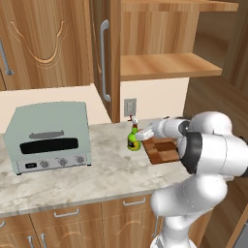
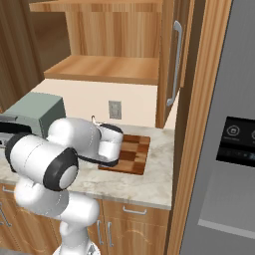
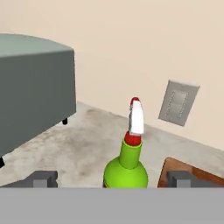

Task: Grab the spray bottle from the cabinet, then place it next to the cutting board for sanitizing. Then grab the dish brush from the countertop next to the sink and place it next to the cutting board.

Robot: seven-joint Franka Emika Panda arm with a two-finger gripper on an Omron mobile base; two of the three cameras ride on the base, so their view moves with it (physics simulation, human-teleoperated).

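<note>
Dark grey finger tips (image 3: 43, 179), two, set wide apart at the bottom of the hand view, one to each side of the bottle (image 3: 126, 168); neither touches it. Gripper (image 1: 144, 135): open, holding nothing, level with the bottle's body, with a finger to each side of it.

Bottle: green, red collar, white-and-red nozzle. Stands upright on the counter (image 1: 97, 174), just beside the left edge of the board (image 1: 162, 149). Whether it touches the board cannot be told.

Board: checkered wood, lying flat on the counter, partly covered by the arm in both base views.

Wall outlet (image 1: 130, 107): grey plate on the wall behind the bottle and board.

Toaster oven (image 1: 48, 138): pale grey-green, on the counter well to the left of the board, clear of the bottle.

Cabinet (image 1: 164, 65): above the board, door with a long bar handle (image 1: 103, 60) swung open, the shelves in sight bare.

Fridge (image 2: 229, 149): grey, to the right of the board beyond a wooden side panel.

Task status, judged: first half appears complete, with the bottle out of the cabinet, set next to the board and released. Remaining: draw the hand clear without tipping the bottle, go to the sink, collect the brush and place it next to the board. Neither sink nor brush is among the things listed here, so the base likely has to drive.
</note>
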